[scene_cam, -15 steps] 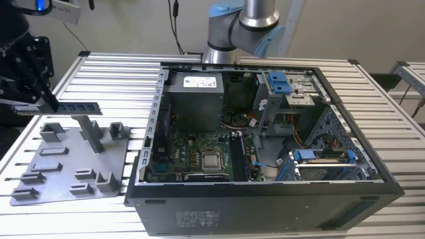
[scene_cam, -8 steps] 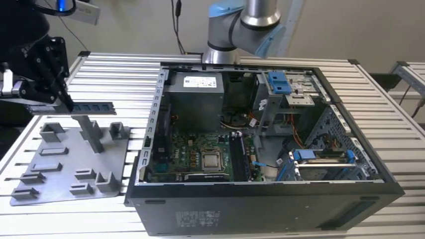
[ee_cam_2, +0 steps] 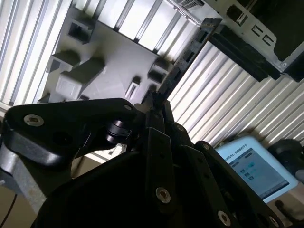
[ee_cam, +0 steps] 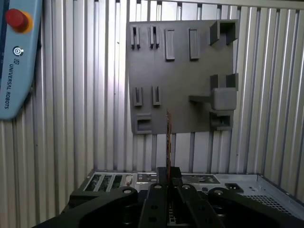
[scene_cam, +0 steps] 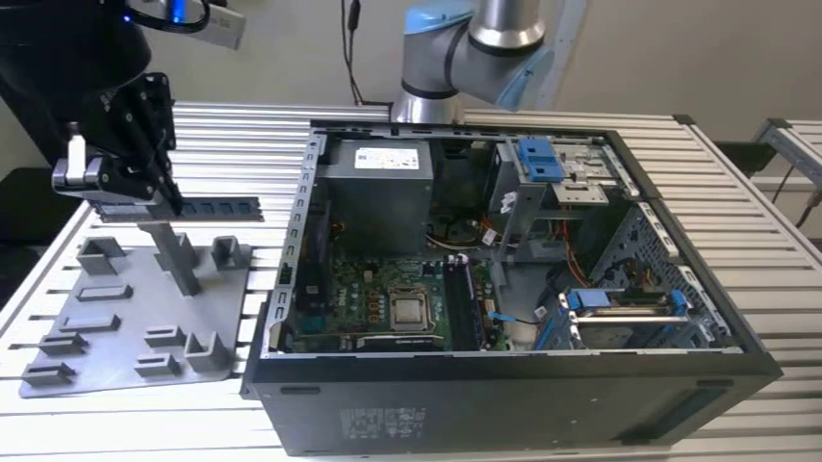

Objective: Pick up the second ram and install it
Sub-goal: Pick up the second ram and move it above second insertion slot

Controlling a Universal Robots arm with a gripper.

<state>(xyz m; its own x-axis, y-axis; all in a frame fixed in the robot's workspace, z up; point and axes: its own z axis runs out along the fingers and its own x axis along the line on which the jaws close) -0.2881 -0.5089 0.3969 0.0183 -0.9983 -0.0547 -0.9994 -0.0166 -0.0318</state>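
Black end effector (scene_cam: 169, 200), at the exterior view's left, clamped around the middle of the memory stick (scene_cam: 221, 206). The stick is held level in the air above the grey tray (scene_cam: 129, 313) on the slatted surface (scene_cam: 225, 130). Open computer case (scene_cam: 514, 289) stands at the exterior view's right.

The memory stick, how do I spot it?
Find the big open computer case. To the exterior view's left lies a grey tray with posts; above it the black gripper holds the memory stick. It's the only thin dark strip, gripped around its middle.
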